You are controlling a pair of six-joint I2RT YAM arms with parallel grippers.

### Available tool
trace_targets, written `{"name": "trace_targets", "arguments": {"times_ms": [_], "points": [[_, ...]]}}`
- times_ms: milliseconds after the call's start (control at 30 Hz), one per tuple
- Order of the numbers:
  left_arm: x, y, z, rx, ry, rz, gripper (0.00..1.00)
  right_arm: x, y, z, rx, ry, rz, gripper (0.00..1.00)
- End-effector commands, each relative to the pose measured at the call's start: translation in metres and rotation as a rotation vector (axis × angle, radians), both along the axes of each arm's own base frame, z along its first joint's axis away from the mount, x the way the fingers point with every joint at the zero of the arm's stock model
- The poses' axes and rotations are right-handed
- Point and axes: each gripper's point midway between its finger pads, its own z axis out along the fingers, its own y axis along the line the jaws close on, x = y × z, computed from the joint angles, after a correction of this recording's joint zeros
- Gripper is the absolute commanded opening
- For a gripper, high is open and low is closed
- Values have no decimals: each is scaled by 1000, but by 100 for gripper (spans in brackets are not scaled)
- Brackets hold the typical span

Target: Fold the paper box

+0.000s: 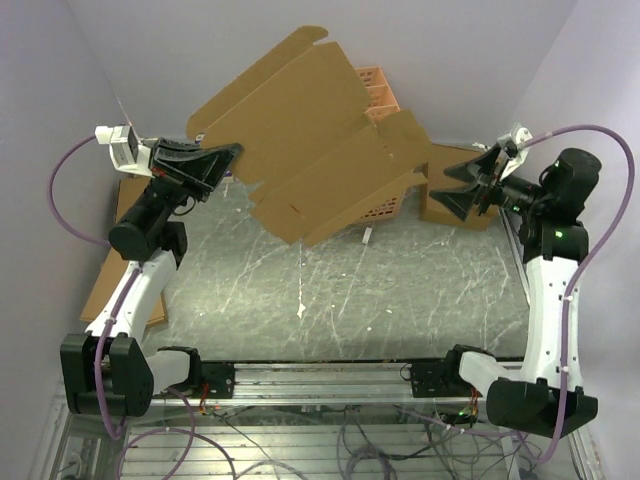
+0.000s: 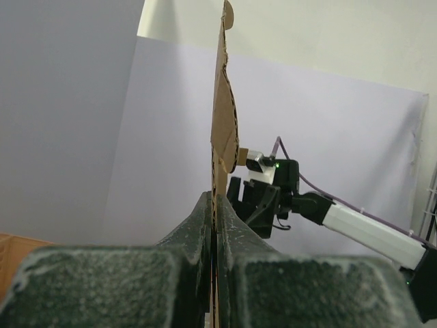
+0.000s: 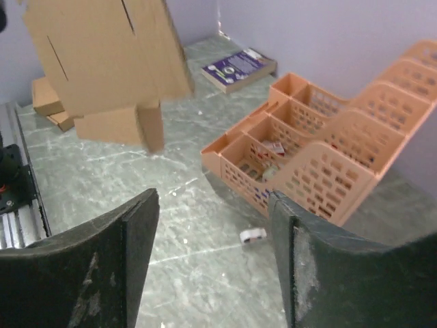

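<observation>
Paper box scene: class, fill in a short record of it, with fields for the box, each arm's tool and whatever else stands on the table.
paper box: largely unfolded brown sheet, held up by one edge
left tool: shut on the paper box's edge
right tool: open, empty, apart from the paper box
rack: orange, on the table, partly hidden by the paper box in the top view
book: lying flat on the table near the wall
</observation>
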Motion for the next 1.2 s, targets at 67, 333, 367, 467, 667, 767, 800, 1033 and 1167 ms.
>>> {"name": "trace_targets", "arguments": {"times_ms": [67,333,367,467,667,767,800,1033,1167], "points": [[-45,21,49,-141,-294,59,7,-1,-3,-15,117,121,22,49],[-53,27,64,-190,-295,60,7,19,-5,39,445,230,-32,38],[-55,27,65,-192,-296,54,7,19,-5,48,486,227,-14,38],[-57,28,67,-199,-294,47,7,13,-2,66,629,301,81,41],[-59,31,69,-233,-294,17,7,12,-4,87,754,348,177,49],[-57,31,68,-234,-286,11,7,5,0,98,774,354,233,52],[-56,31,67,-238,-282,11,7,3,1,99,777,358,239,53],[-53,31,67,-238,-271,1,7,-1,35,99,737,395,311,56],[-55,31,66,-237,-271,-1,7,-1,39,105,747,401,361,56]]}}
